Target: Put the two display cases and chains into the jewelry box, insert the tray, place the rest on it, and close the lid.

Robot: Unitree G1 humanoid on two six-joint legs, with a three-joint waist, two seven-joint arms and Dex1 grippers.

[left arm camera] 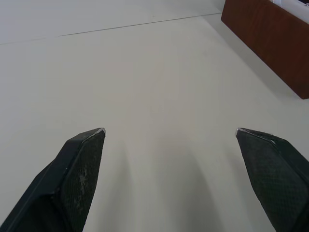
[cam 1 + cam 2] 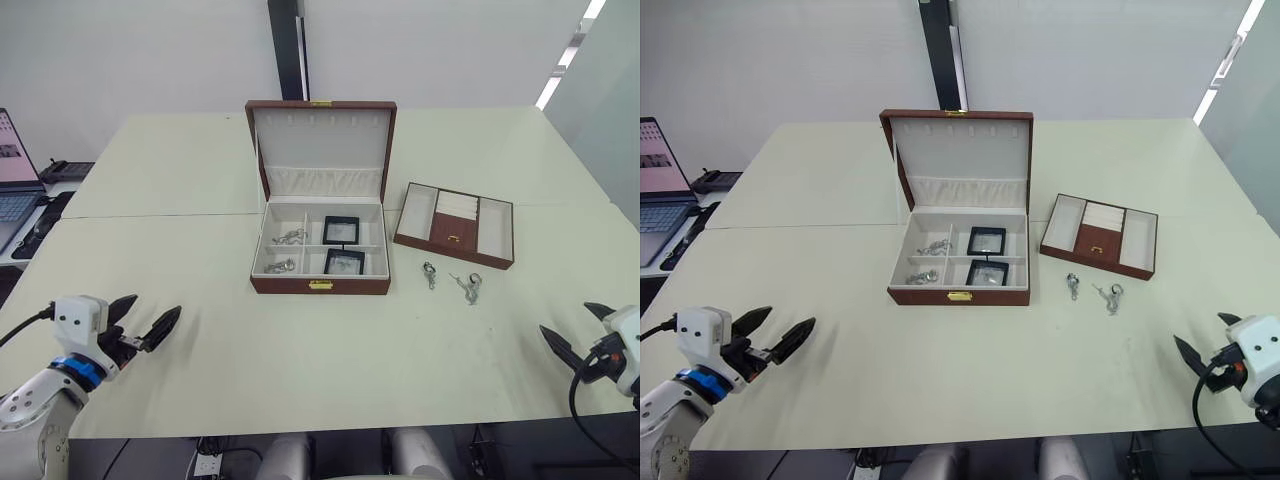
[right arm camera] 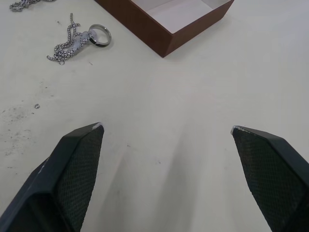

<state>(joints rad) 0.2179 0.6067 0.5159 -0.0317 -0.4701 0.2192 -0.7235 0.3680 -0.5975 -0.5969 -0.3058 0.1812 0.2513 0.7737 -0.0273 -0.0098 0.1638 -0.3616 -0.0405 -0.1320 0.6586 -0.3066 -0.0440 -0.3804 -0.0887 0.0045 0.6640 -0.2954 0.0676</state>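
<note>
The brown jewelry box [image 2: 320, 285] stands open at the table's middle, lid upright. Two black-framed display cases [image 2: 341, 230] [image 2: 344, 262] lie in its right compartments. Silver chains [image 2: 290, 237] [image 2: 281, 266] lie in its left compartments. The brown tray [image 2: 455, 225] sits on the table right of the box. In front of it lie a small chain piece [image 2: 429, 273] and a chain with a ring [image 3: 79, 41]. My left gripper [image 2: 157, 305] hovers open near the front left edge, holding nothing. My right gripper [image 2: 565, 318] is open at the front right, short of the ring chain.
A laptop [image 2: 12, 165] and dark gear sit on a side desk at the far left. A seam [image 2: 150, 214] runs across the table left of the box. The box's brown wall [image 1: 270, 43] lies ahead of the left fingers.
</note>
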